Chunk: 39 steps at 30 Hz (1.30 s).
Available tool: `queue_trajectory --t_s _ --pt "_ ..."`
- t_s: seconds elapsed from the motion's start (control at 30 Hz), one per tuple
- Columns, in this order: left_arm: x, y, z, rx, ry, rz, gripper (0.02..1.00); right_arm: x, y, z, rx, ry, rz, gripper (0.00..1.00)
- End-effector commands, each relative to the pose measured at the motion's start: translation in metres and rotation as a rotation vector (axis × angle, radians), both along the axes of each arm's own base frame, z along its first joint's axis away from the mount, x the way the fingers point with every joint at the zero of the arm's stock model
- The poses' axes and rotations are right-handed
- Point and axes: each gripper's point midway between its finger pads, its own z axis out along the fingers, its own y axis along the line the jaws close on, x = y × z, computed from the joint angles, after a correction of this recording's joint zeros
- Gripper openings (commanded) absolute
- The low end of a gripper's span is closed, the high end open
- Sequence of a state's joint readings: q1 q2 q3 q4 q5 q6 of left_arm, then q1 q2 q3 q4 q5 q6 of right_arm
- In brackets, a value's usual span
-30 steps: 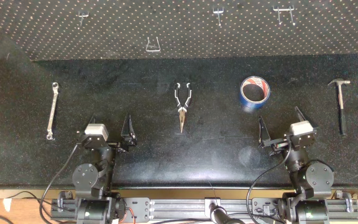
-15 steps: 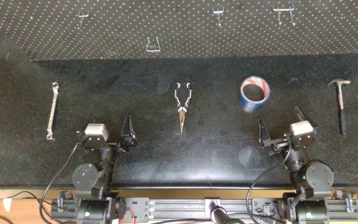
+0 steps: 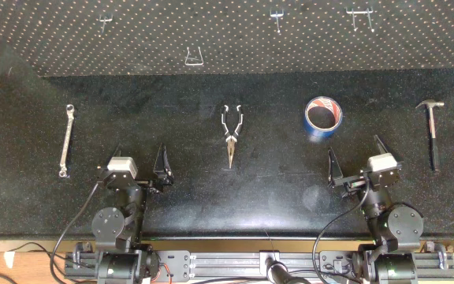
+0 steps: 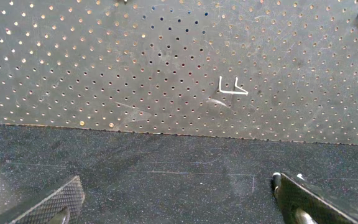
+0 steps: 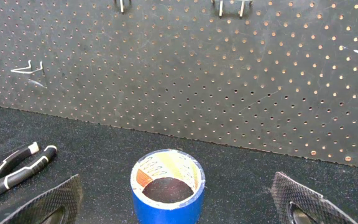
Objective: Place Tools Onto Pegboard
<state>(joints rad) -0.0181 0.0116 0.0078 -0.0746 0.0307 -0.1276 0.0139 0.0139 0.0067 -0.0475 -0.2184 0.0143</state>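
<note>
Tape straight ahead of my open right gripper (image 3: 355, 151).

Both my grippers are empty, jaws spread wide, the left gripper (image 3: 140, 154) too. The tape (image 5: 166, 186) lies flat, hole up, just ahead of the right one toward the pegboard (image 3: 235, 35), so I judge the right arm nearer. I count one tape, one pliers (image 3: 231, 136), one wrench (image 3: 66, 142) and one hammer (image 3: 431, 134), the last three lying lengthways toward the board, and four hooks (image 3: 194, 57).

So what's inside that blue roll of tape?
The blue tape roll looks empty. Its pale printed inner lining shows, and the dark bottom of the hole looks like the black mat it stands on. The near inner wall is hidden by the roll itself.
</note>
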Motion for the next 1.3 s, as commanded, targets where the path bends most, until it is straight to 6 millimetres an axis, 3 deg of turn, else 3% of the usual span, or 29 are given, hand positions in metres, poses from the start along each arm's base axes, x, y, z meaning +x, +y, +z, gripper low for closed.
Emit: queue_trajectory --t_s 0.03,0.1,0.13,0.2,0.23,0.27,0.33,0.43,0.63,0.7,0.87,1.13,1.17,1.2,1.23,1.27,1.3 --pt "0.0 0.002 0.01 0.211 -0.008 -0.017 0.993 0.0 -0.002 -0.002 0.011 0.007 -0.014 0.998" --pt "0.011 0.036 0.033 0.201 0.131 0.1 0.993 0.0 -0.002 -0.002 0.011 0.007 -0.014 0.998" --pt "0.014 0.055 0.031 0.198 0.25 0.151 0.996 0.0 -0.002 -0.002 0.011 0.007 -0.014 0.998" --pt "0.008 0.099 0.012 0.245 0.621 0.211 0.993 0.0 -0.002 -0.002 0.011 0.007 -0.014 0.998" --pt "-0.009 0.139 -0.001 0.213 0.886 0.326 0.996 0.0 -0.002 -0.002 0.011 0.007 -0.014 0.998" --pt "-0.02 0.166 -0.012 0.199 1.054 0.409 0.993 0.0 -0.002 -0.002 0.011 0.007 -0.014 0.998" --pt "-0.031 0.191 -0.04 0.164 1.288 0.376 0.996 0.0 -0.002 -0.002 0.011 0.007 -0.014 0.998" --pt "-0.024 0.214 -0.062 0.094 1.389 0.365 0.993 0.0 -0.002 -0.002 0.011 0.007 -0.014 0.998" --pt "0.036 0.234 -0.093 0.114 1.4 0.133 0.996 0.0 -0.002 -0.002 0.011 0.007 -0.014 0.998" --pt "0.046 0.235 -0.102 0.09 1.397 0.104 0.996 0.0 -0.002 -0.002 0.011 0.007 -0.014 0.998" --pt "0.05 0.226 -0.129 0.054 1.418 0.008 0.996 0.0 -0.002 -0.002 0.011 0.007 -0.014 0.998" --pt "0.046 0.224 -0.144 0.074 1.449 -0.053 0.996 0.0 -0.002 -0.002 0.011 0.007 -0.014 0.998" --pt "0.047 0.223 -0.144 0.072 1.448 -0.055 0.836 0.0 -0.002 -0.002 0.011 0.007 -0.014 0.998" --pt "0.048 0.222 -0.144 0.064 1.442 -0.061 0.527 0.0 -0.002 -0.002 0.011 0.007 -0.014 0.998" --pt "0.047 0.221 -0.145 0.061 1.443 -0.062 0.141 0.0 -0.002 -0.002 0.011 0.007 -0.014 0.998" --pt "0.046 0.221 -0.145 0.036 1.448 -0.038 0.029 0.0 -0.002 -0.002 0.011 0.007 -0.014 0.998" --pt "0.043 0.224 -0.145 -0.037 1.454 0.036 0.029 0.0 -0.002 -0.002 0.011 0.007 -0.014 0.996"
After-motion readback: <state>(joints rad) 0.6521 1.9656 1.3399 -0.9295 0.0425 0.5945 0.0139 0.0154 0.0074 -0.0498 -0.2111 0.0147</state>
